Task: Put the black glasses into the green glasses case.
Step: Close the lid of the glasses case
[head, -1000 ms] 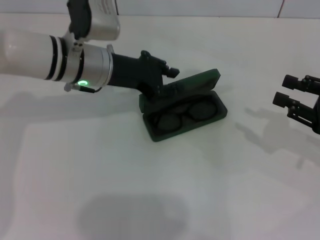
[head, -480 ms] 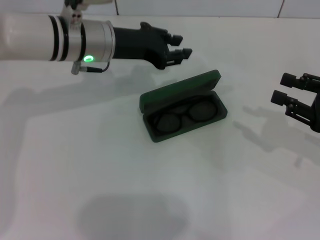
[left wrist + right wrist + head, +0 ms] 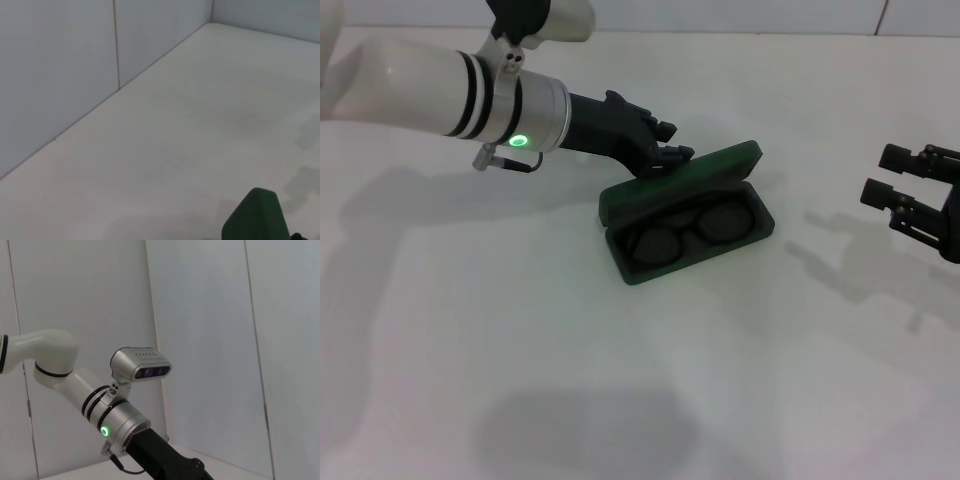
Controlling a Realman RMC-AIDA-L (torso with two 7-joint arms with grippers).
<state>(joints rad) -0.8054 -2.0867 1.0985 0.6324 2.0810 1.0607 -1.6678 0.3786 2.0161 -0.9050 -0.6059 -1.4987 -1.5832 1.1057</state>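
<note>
The green glasses case (image 3: 692, 176) lies open in the middle of the white table, its lid tilted up toward the back. The black glasses (image 3: 688, 231) rest folded inside its lower half, both lenses showing. My left gripper (image 3: 673, 141) hovers just behind the lid's upper edge, open, with nothing between its fingers; whether a fingertip touches the lid is unclear. One green corner of the lid (image 3: 258, 217) shows in the left wrist view. My right gripper (image 3: 886, 174) stays parked at the table's right side, open and empty.
The white table (image 3: 620, 380) stretches around the case, with a pale wall (image 3: 60, 70) at the back. In the right wrist view my left arm (image 3: 107, 412) appears against wall panels.
My left gripper rose up and away from the lid, then came back down to just behind its upper edge. The case, the glasses and the right arm have not moved.
</note>
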